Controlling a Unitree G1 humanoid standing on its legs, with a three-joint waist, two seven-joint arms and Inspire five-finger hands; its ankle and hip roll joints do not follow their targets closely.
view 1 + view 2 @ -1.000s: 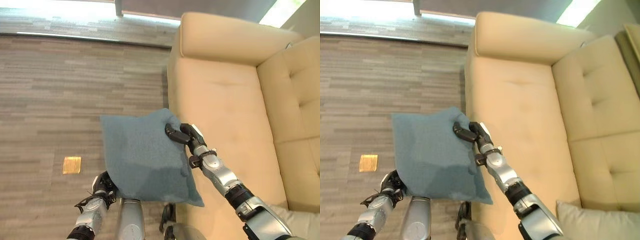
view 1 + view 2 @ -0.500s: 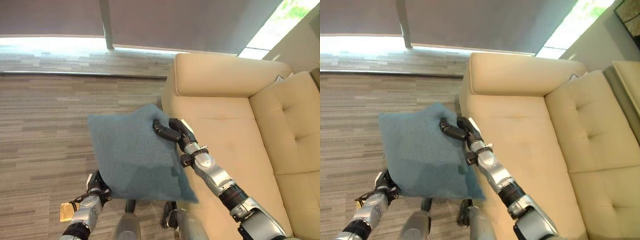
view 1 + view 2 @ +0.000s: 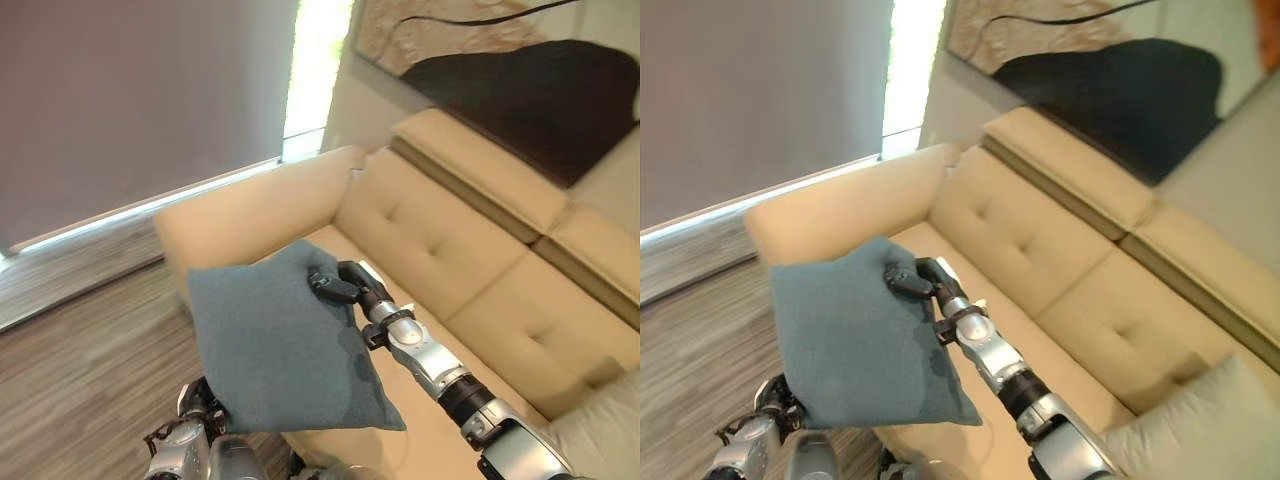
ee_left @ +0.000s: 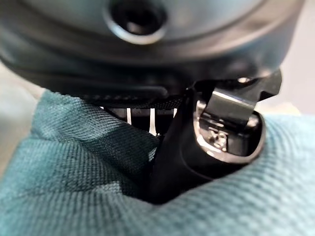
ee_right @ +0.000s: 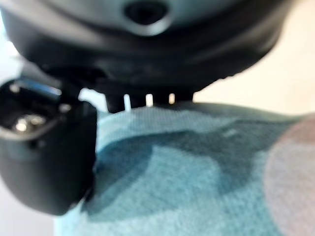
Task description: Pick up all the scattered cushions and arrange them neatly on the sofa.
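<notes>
I hold a blue-grey cushion (image 3: 270,350) in the air with both hands, in front of the beige sofa (image 3: 480,290). My right hand (image 3: 340,283) is shut on the cushion's upper right corner. The right wrist view shows the thumb (image 5: 44,157) pressed on the teal fabric (image 5: 197,177). My left hand (image 3: 192,400) is shut on the lower left corner, partly hidden behind the cushion. In the left wrist view the cloth (image 4: 74,187) bunches around the thumb (image 4: 216,142). The cushion hangs over the sofa's front edge near the armrest (image 3: 250,210).
A pale cushion (image 3: 1210,420) lies on the sofa seat at the lower right. A dark picture (image 3: 520,80) hangs on the wall above the backrest. A grey blind (image 3: 130,100) covers the window on the left. Wood floor (image 3: 80,330) lies to the left of the sofa.
The camera has swung up from the floor and seat to the backrest and wall. Both hands still hold the cushion, now closer to the armrest.
</notes>
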